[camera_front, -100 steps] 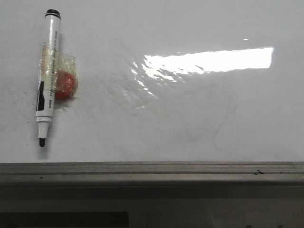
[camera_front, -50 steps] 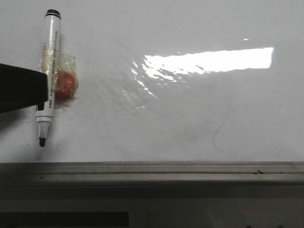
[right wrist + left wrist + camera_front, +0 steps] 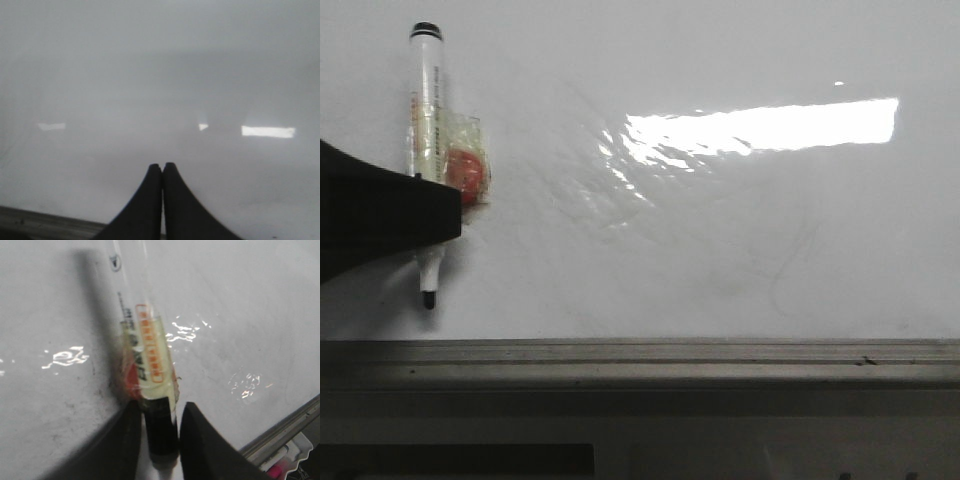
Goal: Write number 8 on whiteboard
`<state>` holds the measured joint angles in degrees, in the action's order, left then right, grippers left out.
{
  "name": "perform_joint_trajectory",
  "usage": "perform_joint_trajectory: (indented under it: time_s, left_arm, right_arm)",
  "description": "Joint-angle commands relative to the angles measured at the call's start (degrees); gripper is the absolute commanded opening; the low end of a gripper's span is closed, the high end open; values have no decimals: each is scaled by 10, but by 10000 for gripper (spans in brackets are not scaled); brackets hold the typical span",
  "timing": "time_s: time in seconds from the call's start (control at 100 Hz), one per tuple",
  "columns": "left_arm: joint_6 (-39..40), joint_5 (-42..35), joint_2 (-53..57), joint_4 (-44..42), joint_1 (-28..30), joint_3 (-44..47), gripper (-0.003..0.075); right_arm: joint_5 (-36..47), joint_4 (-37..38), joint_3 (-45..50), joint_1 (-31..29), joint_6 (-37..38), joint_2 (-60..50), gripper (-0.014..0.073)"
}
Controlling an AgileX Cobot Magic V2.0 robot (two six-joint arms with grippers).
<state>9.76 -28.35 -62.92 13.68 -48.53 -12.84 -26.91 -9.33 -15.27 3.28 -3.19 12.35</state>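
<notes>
The whiteboard (image 3: 720, 250) lies glossy white with faint grey smudges and glare. No drawn number 8 shows on it. A white marker (image 3: 426, 90) with a black cap end and bare black tip (image 3: 428, 298) lies at the left, with a red lump (image 3: 467, 175) taped to it. My left gripper (image 3: 430, 215) reaches in from the left edge. In the left wrist view it (image 3: 160, 412) is shut on the marker (image 3: 150, 350) at its black band. My right gripper (image 3: 162, 167) is shut and empty over bare board (image 3: 150, 75).
A grey metal rail (image 3: 640, 362) runs along the board's near edge, and it also shows in the left wrist view (image 3: 280, 432). A bright glare patch (image 3: 760, 125) lies on the right half of the board.
My left gripper has come in from the left and closed round the marker. The marker has shifted, its tip swinging a little to the right.
</notes>
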Motion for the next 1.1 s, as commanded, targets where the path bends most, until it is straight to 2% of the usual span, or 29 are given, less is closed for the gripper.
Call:
perform_joint_trajectory:
  time_s: [0.0,0.17,0.3,0.37,0.49,0.54,0.59,0.65,0.76,0.93,1.09]
  left_arm:
    - [5,-17,-7,22,-1,-13,-10]
    - [2,-15,-1,-5,-1,-14,-20]
    - [2,-10,20,-81,-4,-25,-20]
    - [2,-1,28,-137,-4,-39,-20]
    - [2,26,25,-261,-8,-68,-20]
    - [2,32,24,-318,-12,-80,-20]
    - [2,36,22,-372,-17,-92,-20]
    - [2,37,22,-420,-22,-100,-20]
    - [2,35,22,-433,-27,-111,-20]
    - [2,37,22,-435,-32,-111,-20]
    - [2,40,22,-453,-42,-111,-20]
  right_arm:
    - [35,-7,-21,46,-4,11,-63]
    - [19,-7,-26,148,-9,30,-63]
    - [-18,-7,-63,208,-50,84,-45]
    - [-36,-7,-96,235,-66,118,32]
    - [-40,-7,-154,276,-75,175,274]
    - [-44,-7,-178,293,-75,199,343]
    - [-49,-8,-203,311,-75,221,375]
    - [-50,-26,-227,330,-75,251,377]
    - [-42,-71,-267,359,-75,304,377]
    - [-43,-71,-311,400,-75,372,377]
    - [-12,-71,-340,424,-75,421,377]
